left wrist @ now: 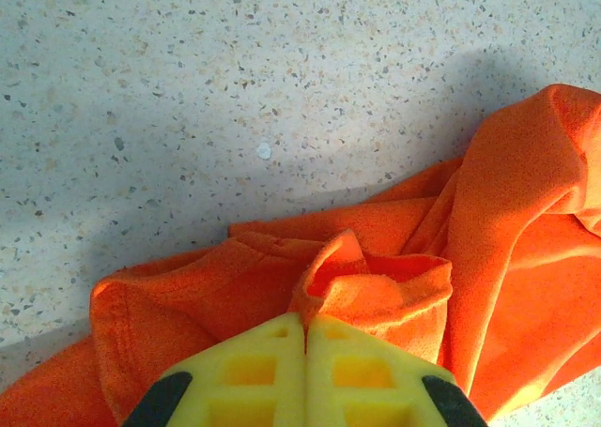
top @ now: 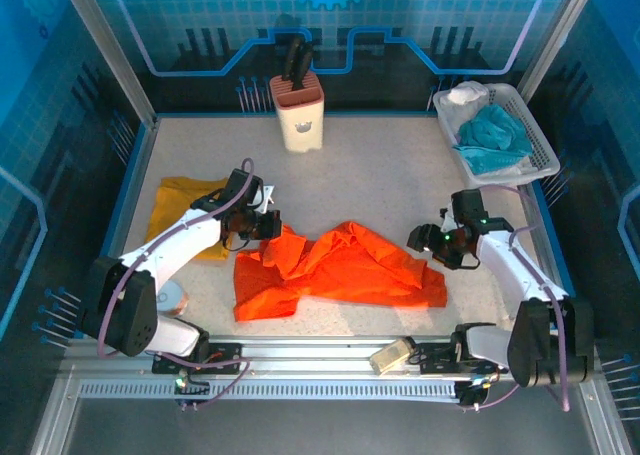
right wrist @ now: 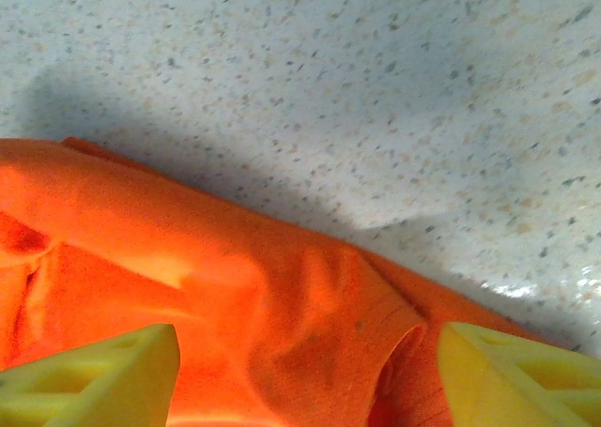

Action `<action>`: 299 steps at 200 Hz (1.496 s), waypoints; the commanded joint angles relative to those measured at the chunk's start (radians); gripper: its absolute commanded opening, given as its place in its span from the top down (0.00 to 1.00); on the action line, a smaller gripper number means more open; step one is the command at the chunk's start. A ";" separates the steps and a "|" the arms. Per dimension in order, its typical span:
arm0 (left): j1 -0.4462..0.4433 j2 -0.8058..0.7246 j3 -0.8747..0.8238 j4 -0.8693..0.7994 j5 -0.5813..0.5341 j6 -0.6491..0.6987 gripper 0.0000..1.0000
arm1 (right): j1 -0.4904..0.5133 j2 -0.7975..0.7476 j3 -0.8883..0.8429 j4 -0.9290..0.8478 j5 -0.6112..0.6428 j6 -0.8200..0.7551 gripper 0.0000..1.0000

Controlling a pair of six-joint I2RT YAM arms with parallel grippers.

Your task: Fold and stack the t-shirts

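Bright orange fabric t-shirt (top: 335, 270) stretches left to right, left gripper (left wrist: 305, 322) pinched shut on its left end, right gripper (top: 424, 241) wide over its right.

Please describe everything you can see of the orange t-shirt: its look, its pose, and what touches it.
The orange t-shirt is bright orange, thin, soft-looking fabric. It lies crumpled and unfolded on the speckled table, near the front middle, with many ridges and folds; a stitched hem shows at its right end. The left gripper is shut on a raised fold at its left end. The right gripper is open, its fingers astride the right edge, not closed on it.
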 commanded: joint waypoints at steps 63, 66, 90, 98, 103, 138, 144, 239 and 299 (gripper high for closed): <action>0.001 0.010 0.007 -0.021 0.013 -0.027 1.00 | -0.016 0.110 -0.093 0.125 -0.209 0.109 0.32; 0.001 0.010 0.006 -0.021 0.013 -0.029 1.00 | -0.017 0.113 -0.094 0.129 -0.210 0.110 0.33; -0.002 0.015 -0.003 -0.015 0.016 -0.034 1.00 | -0.016 0.116 -0.096 0.180 -0.219 0.122 0.44; -0.002 0.016 -0.005 -0.011 0.016 -0.035 1.00 | -0.016 0.120 -0.088 0.187 -0.218 0.112 0.53; 0.000 0.016 -0.006 -0.010 0.014 -0.035 1.00 | -0.015 0.122 -0.079 0.187 -0.216 0.101 0.59; 0.001 0.009 -0.005 -0.012 -0.005 -0.061 1.00 | 0.077 0.087 0.070 0.007 -0.020 -0.074 1.00; 0.001 0.007 -0.004 -0.012 -0.012 -0.067 1.00 | 0.113 0.060 0.086 -0.018 0.035 -0.097 1.00; 0.013 0.018 0.036 -0.033 -0.093 -0.061 1.00 | 0.842 0.069 0.113 -0.174 0.544 -0.105 0.74; 0.013 0.014 0.013 -0.034 -0.106 -0.054 1.00 | 0.815 -0.033 0.083 -0.091 0.427 -0.044 0.30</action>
